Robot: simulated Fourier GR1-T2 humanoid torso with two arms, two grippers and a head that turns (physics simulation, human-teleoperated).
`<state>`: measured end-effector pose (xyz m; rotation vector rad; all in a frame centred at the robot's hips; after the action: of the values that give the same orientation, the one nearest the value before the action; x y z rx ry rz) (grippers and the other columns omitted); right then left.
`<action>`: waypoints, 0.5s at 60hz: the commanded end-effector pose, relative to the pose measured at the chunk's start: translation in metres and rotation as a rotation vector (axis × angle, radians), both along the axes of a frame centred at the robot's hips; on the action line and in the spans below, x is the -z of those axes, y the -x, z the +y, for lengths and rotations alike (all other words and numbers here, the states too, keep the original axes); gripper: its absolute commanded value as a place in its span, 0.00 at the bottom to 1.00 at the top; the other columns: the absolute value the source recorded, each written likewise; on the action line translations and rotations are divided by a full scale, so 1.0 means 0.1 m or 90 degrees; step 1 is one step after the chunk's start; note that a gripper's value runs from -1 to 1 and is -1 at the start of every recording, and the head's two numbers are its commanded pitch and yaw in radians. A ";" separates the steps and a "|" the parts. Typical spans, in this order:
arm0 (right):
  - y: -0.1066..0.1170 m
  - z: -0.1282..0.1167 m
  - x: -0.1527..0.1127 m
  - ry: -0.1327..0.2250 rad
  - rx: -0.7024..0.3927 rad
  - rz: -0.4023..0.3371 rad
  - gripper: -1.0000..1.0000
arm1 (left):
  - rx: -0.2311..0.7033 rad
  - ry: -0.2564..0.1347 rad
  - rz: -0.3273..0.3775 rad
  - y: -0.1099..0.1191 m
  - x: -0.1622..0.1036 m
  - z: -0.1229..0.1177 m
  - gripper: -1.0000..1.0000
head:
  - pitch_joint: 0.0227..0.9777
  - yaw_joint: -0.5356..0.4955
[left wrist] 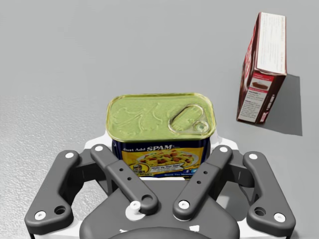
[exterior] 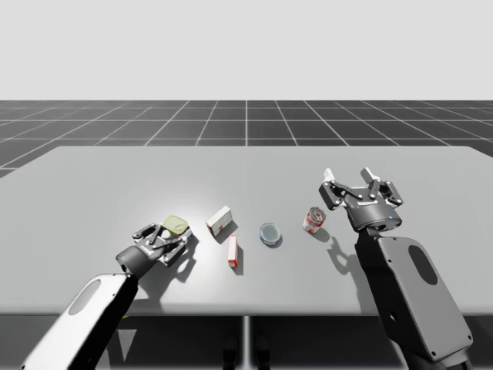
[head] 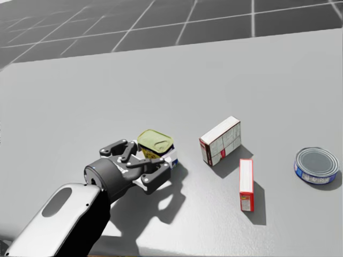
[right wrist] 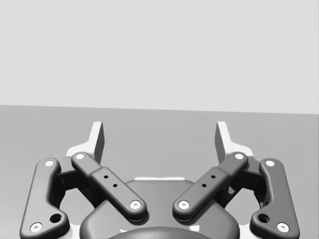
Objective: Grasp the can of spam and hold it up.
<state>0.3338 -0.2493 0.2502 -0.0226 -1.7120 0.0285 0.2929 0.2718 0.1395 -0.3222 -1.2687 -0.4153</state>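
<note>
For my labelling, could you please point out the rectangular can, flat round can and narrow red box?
rectangular can (left wrist: 160, 119), left wrist view, lid centre.
flat round can (head: 317, 161), head view, lid centre.
narrow red box (head: 246, 184), head view, upper face.

Right gripper (right wrist: 160, 142): black linkage bars, silver rivets (white fingertips (right wrist: 97, 142)); right forearm (exterior: 408, 308) dark grey, oval inset.

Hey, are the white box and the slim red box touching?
Apart. The head view shows shadowed table between the white box and the slim red box.
</note>
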 end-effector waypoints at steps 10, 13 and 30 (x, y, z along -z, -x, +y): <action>0.00 -0.02 -0.01 -0.002 0.002 -0.002 0.00 | 0.059 -0.002 0.021 0.06 0.10 -0.08 1.00 | 0.57 0.84; 0.00 -0.02 -0.01 -0.002 0.002 -0.002 0.00 | 0.060 -0.004 0.022 0.06 0.11 -0.09 1.00 | 0.53 0.84; 0.00 -0.04 0.00 -0.004 0.003 -0.001 0.00 | 0.064 -0.006 0.020 0.06 0.12 -0.11 1.00 | 0.41 0.85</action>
<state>0.3338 -0.2521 0.2507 -0.0220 -1.7143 0.0211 0.2936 0.2725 0.1391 -0.3063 -1.2809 -0.4215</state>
